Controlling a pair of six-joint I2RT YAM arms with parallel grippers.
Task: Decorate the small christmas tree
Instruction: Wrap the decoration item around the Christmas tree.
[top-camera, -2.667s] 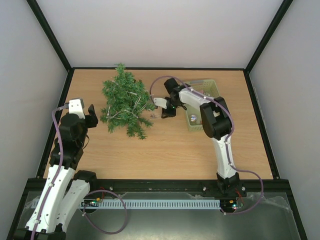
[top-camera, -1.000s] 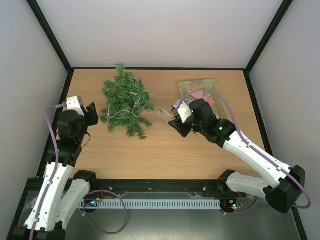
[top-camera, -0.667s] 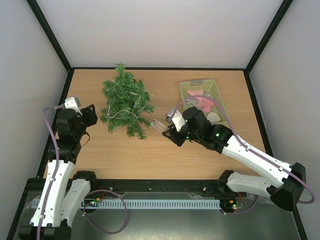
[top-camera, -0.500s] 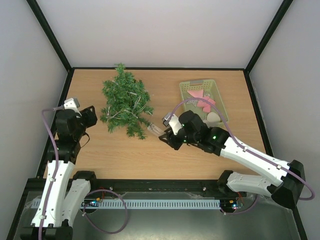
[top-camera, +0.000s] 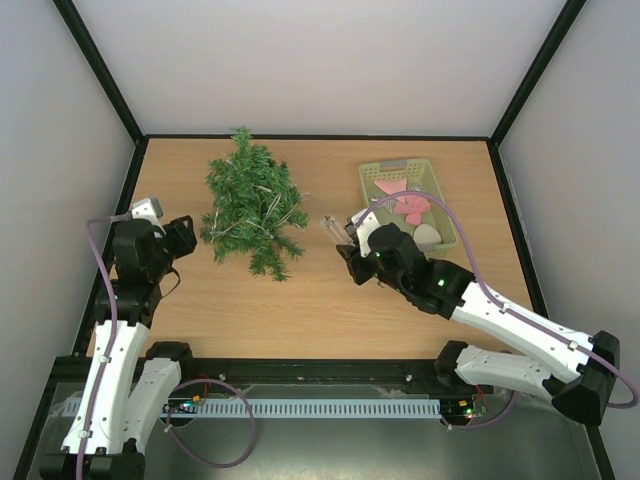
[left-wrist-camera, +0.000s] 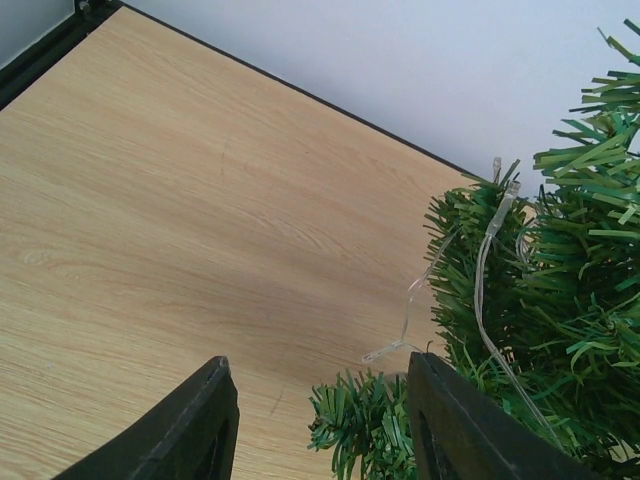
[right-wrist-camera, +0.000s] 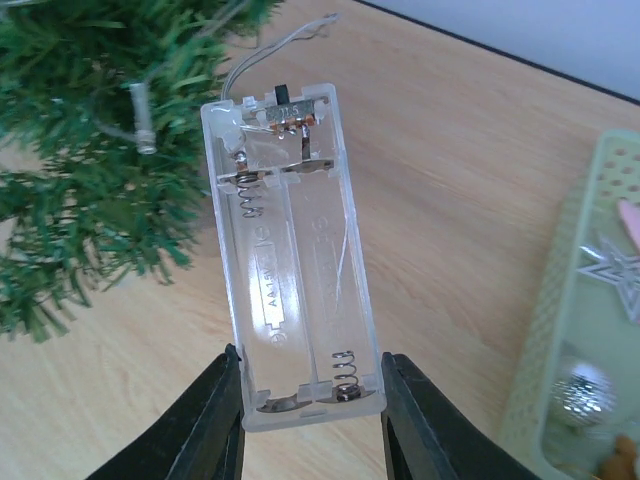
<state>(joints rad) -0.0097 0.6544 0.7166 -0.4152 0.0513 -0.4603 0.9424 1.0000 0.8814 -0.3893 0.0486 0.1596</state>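
The small christmas tree (top-camera: 249, 205) lies on its side at the back left of the table, with a thin clear light string (left-wrist-camera: 487, 270) wound through its branches. My right gripper (right-wrist-camera: 312, 385) is shut on a clear, empty battery box (right-wrist-camera: 295, 255) wired to that string, and holds it above the table just right of the tree (right-wrist-camera: 90, 150). In the top view the box (top-camera: 331, 230) sticks out from the right gripper (top-camera: 352, 248). My left gripper (left-wrist-camera: 320, 420) is open and empty, low at the tree's left edge (left-wrist-camera: 540, 310); a branch tip lies between its fingers.
A pale green basket (top-camera: 372, 179) at the back right holds pink pieces, a silver star and a silver ball. Its edge shows in the right wrist view (right-wrist-camera: 560, 340). Black frame rails and grey walls bound the table.
My right arm swung toward the front with the battery box, by the tree's base, then drew back right a little. My left arm shifted only slightly.
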